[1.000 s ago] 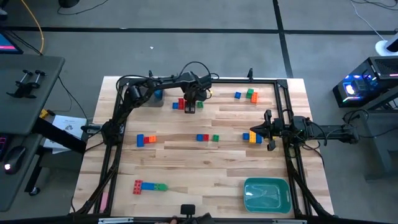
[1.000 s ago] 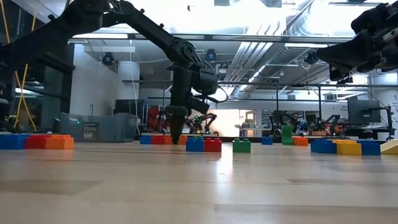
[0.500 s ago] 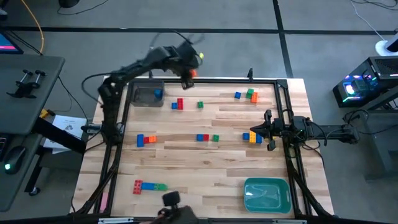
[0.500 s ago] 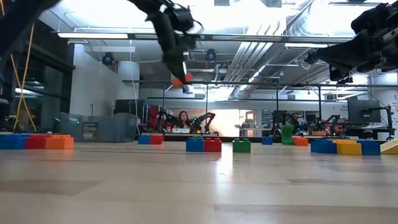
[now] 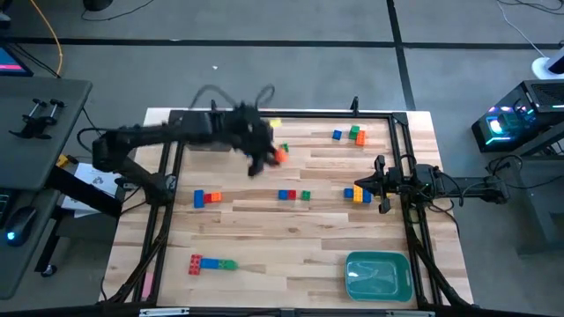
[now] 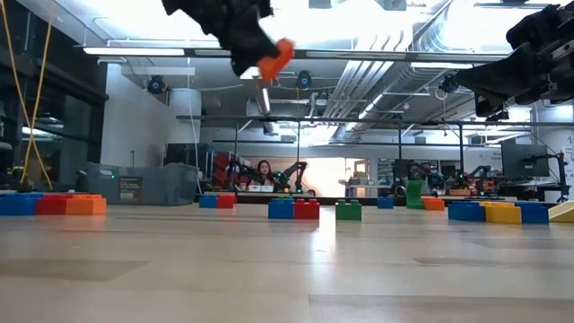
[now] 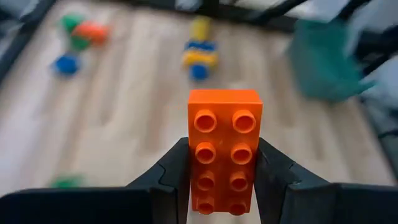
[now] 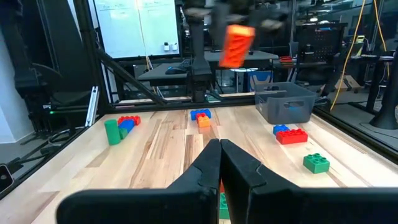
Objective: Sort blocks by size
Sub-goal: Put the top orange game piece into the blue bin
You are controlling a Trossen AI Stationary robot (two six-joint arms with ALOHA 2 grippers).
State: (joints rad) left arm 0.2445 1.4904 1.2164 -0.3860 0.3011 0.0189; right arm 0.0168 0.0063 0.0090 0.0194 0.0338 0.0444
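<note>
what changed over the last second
The left gripper, which was down at the red and blue bricks by the grey bin, rose holding a long orange brick and carries it high over the table centre. The right gripper and other bricks stayed put.

Probably a lab (whiteboards [image 8: 140, 28], robot rigs).

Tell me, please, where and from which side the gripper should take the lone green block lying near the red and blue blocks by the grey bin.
The green block is short, cube-like, and lies flat with studs up, apart from the red block. Probably best to descend from above and pinch its two smooth side walls, below the studs. The left gripper already holds the orange block this way.
</note>
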